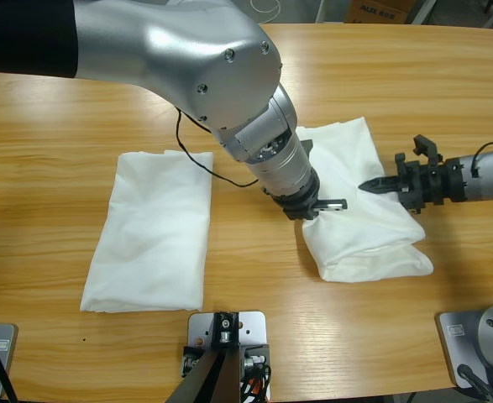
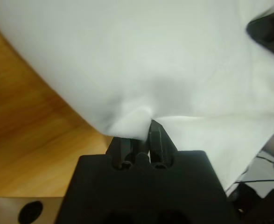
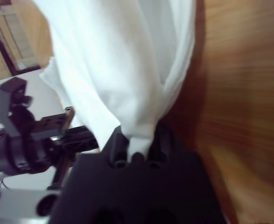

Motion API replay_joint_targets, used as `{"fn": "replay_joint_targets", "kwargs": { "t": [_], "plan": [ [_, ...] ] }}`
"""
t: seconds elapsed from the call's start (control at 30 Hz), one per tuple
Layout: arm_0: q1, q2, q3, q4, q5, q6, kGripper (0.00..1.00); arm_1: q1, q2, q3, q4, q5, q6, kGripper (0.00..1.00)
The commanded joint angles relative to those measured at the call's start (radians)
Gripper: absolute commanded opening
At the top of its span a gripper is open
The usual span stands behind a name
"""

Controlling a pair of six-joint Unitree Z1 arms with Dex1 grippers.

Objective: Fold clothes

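Observation:
Two white T-shirts lie on the wooden table (image 1: 53, 126). One, folded into a long rectangle (image 1: 154, 231), rests flat at left centre, away from both grippers. The other shirt (image 1: 359, 218) is bunched right of centre. My left gripper (image 1: 326, 204) comes down from the upper left and is shut on this shirt's left edge; the left wrist view shows its jaws (image 2: 144, 130) pinching a fold of the cloth (image 2: 141, 60). From the right edge, my right gripper (image 1: 368, 185) is shut on the shirt's right part, and its jaws (image 3: 137, 140) hold a gathered fold of the white fabric (image 3: 122, 60).
The left arm's big silver elbow (image 1: 179, 50) covers the table's upper middle. A black cable (image 1: 200, 159) trails over the wood between the two shirts. Bare wood lies in front of and behind both shirts. The left arm's wrist (image 3: 29, 140) shows in the right wrist view.

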Motion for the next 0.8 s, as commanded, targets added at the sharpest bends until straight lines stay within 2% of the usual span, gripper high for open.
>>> {"fn": "replay_joint_targets", "kwargs": {
  "t": [0.03, 0.23, 0.43, 0.6, 0.8],
  "plan": [
    [0.038, -0.030, -0.016, 0.022, 0.060, 0.127, 0.000, 0.081, -0.152, 0.020, -0.007, -0.047, 0.083, 0.000],
    [0.078, -0.178, -0.013, 0.147, 0.151, 0.226, 0.000, 0.277, -0.246, -0.021, -0.007, -0.120, 0.244, 0.000],
    [0.082, -0.276, 0.033, 0.187, 0.190, 0.239, 0.000, 0.421, -0.231, -0.171, 0.022, -0.162, 0.340, 0.000],
    [0.081, -0.402, 0.172, 0.187, 0.235, 0.234, 0.000, 0.513, -0.201, -0.272, 0.050, -0.196, 0.385, 0.000],
    [0.081, -0.577, 0.400, 0.186, 0.296, 0.209, 0.000, 0.689, -0.118, -0.414, 0.051, -0.247, 0.460, 0.000]
  ]
}}
